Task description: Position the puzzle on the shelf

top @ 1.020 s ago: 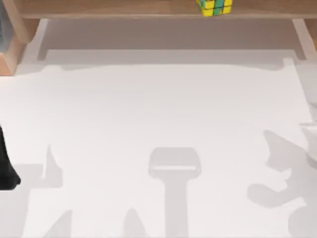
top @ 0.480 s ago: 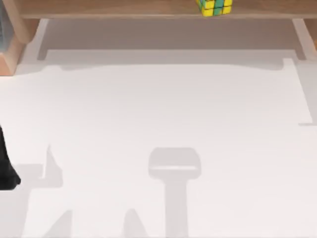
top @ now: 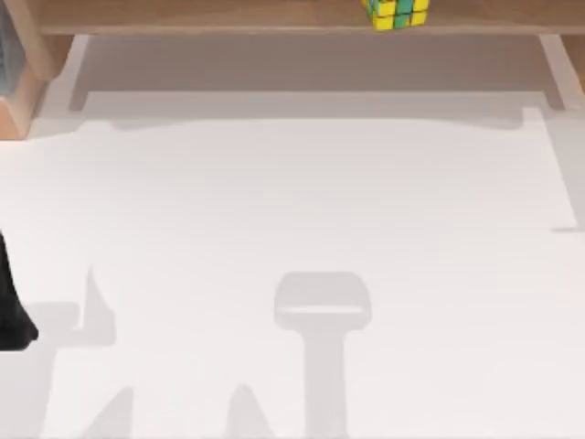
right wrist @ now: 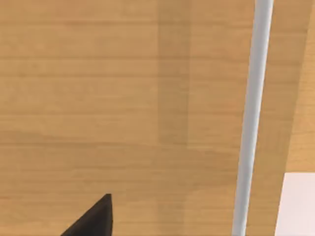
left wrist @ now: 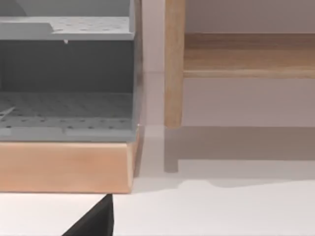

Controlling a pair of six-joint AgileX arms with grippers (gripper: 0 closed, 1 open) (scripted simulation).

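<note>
White table [top: 292,201]; gridded puzzle [top: 396,13] on wooden shelf [top: 201,16].

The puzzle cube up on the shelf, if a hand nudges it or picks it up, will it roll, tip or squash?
The puzzle looks boxy with flat faces, so it would likely slide rather than roll. It probably stays stiff when pinched, being a hard-looking block of tiles. Its glossy squares may be slightly slippery. It sits near the front edge of the shelf, so a forward push could drop it.

Shelf [top: 228,16]: light-brown wood, matt, faint grain, on paler wood supports [left wrist: 173,64]. Puzzle [top: 396,12], top centre-right: smooth plastic-looking squares, slight sheen. Table [top: 292,201]: plain white, matt, smooth. Rack [left wrist: 66,73], upper left of left wrist view: grey perforated panels, matt, on wood base [left wrist: 64,167].
</note>
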